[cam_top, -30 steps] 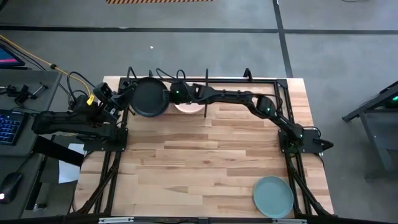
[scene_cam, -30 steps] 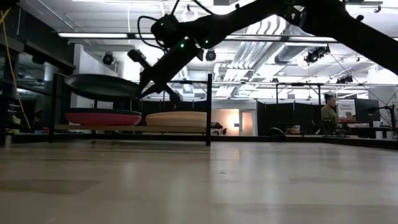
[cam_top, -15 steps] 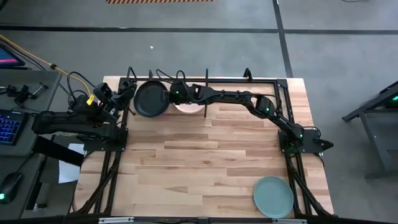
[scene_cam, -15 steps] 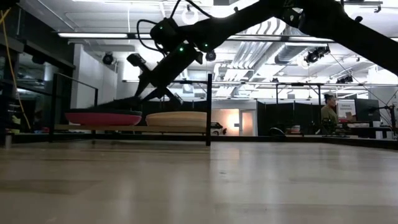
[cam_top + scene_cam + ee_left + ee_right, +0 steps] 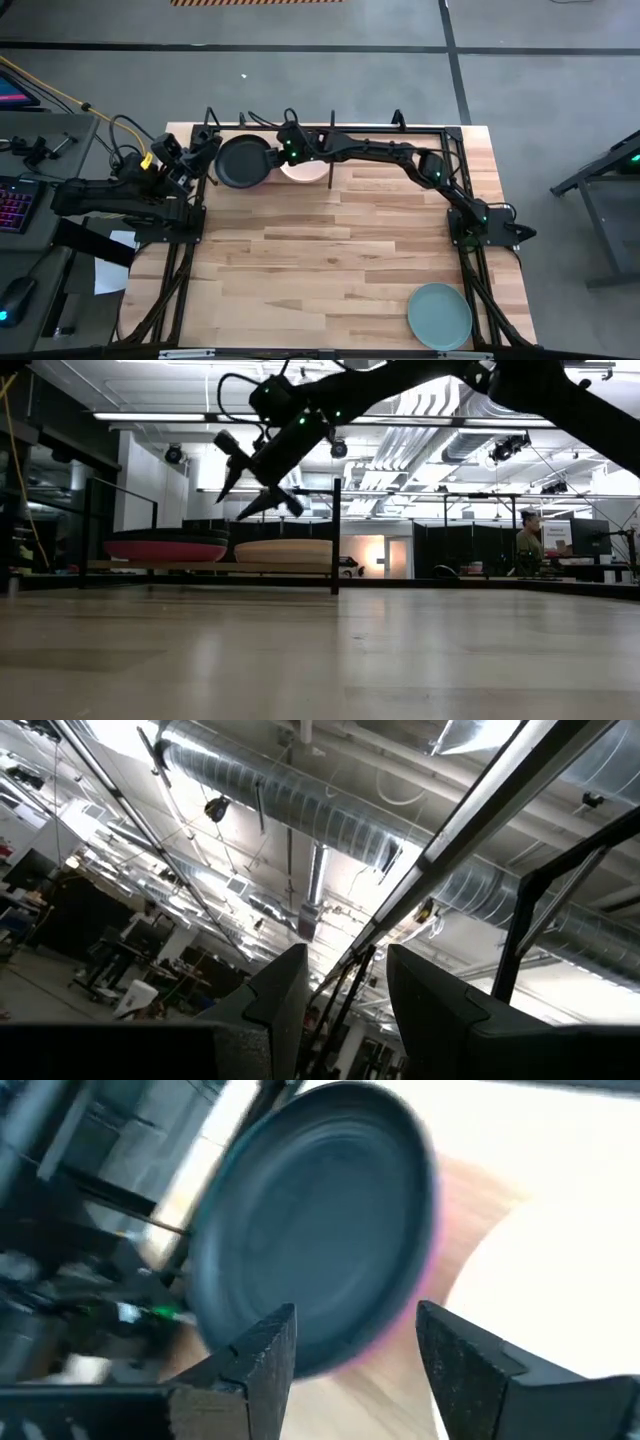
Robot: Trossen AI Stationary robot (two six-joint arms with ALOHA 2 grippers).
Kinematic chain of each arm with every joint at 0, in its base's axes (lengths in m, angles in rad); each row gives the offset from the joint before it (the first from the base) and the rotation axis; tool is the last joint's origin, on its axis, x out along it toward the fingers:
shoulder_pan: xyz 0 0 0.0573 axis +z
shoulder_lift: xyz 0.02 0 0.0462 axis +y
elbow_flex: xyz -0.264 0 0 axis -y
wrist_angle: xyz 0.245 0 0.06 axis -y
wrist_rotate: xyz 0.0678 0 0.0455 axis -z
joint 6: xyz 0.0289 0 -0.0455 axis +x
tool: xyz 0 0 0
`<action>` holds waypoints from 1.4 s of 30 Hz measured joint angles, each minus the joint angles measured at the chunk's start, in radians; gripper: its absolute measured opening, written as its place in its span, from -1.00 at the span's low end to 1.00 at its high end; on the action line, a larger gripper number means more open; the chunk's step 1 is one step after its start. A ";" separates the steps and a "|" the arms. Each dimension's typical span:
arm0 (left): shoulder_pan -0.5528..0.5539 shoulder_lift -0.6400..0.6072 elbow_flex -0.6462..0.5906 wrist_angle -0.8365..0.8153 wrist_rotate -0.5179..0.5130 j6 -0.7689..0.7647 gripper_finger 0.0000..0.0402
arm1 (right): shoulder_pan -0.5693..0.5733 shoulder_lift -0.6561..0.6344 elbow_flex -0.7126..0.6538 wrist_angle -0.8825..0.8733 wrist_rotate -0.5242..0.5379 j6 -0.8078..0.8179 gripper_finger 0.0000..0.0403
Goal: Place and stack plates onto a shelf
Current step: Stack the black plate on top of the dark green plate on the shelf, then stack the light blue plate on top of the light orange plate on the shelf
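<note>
The black plate (image 5: 243,162) lies on top of the pink plate (image 5: 165,548) in the left half of the shelf (image 5: 336,535) at the table's far edge. A pale peach plate (image 5: 283,550) sits in the shelf's right half. My right gripper (image 5: 241,494) hovers open just above and to the right of the black plate (image 5: 320,1220), touching nothing. A grey-green plate (image 5: 439,316) lies flat on the table near its near right corner. My left gripper (image 5: 345,1000) waits open at the table's left edge, pointing up.
The shelf's upright posts (image 5: 332,125) and thin rods stand close around my right gripper. My right arm (image 5: 390,155) stretches along the far edge over the peach plate. The wooden table (image 5: 320,260) lies bare between the shelf and the grey-green plate.
My right gripper has lowered the black plate onto the pink plate in the shelf, opened and let go. It has then risen a little. The black plate, first held level above the pink one, now rests on it.
</note>
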State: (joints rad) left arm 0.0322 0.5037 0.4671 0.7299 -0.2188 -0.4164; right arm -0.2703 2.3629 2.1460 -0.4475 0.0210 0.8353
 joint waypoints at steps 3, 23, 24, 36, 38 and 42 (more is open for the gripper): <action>0.000 0.000 0.000 -0.016 0.000 -0.001 -0.35 | 0.000 -0.022 0.000 -0.048 0.032 -0.053 -0.07; 0.000 0.000 0.000 -0.054 0.007 -0.001 -0.35 | 0.185 -0.382 -0.001 -0.563 0.112 -0.572 -0.07; 0.000 0.000 0.000 -0.062 0.007 -0.001 -0.35 | 0.200 -0.397 -0.001 -0.602 0.134 -0.577 -0.07; 0.000 0.000 0.000 -0.109 0.007 -0.002 -0.35 | 0.386 -0.461 -0.002 -0.894 0.342 -0.493 -0.07; 0.000 0.000 0.000 -0.106 0.007 -0.002 -0.35 | 0.408 -0.461 -0.004 -0.950 0.352 -0.475 -0.07; 0.000 0.000 0.000 -0.106 0.007 -0.003 -0.35 | 0.442 -0.532 -0.150 -0.941 0.352 -0.421 -0.07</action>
State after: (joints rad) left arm 0.0319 0.5037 0.4671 0.6238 -0.2115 -0.4198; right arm 0.1713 1.8313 1.9956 -1.3885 0.3732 0.4147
